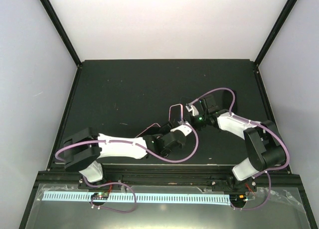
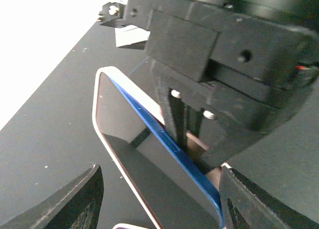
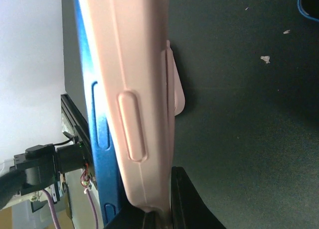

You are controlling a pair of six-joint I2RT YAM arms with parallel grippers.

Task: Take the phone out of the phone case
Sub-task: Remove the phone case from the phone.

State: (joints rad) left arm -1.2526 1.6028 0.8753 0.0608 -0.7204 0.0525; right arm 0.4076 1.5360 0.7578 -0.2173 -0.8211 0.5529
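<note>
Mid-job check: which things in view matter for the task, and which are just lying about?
Job: phone, phone case, right gripper shut on the case, left gripper open.
Lying about: purple cables, white strip, specks on the table.

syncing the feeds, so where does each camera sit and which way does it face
Top external: above and behind the bases, looking down on the table; the left arm and right arm meet at the case.
Left wrist: on the left arm, looking along its fingers at the phone, the right gripper shut on the case.
Right wrist: on the right arm, close against the case side, both fingers at the bottom.
Shared: all three show the case; both wrist views the phone's blue edge.
</note>
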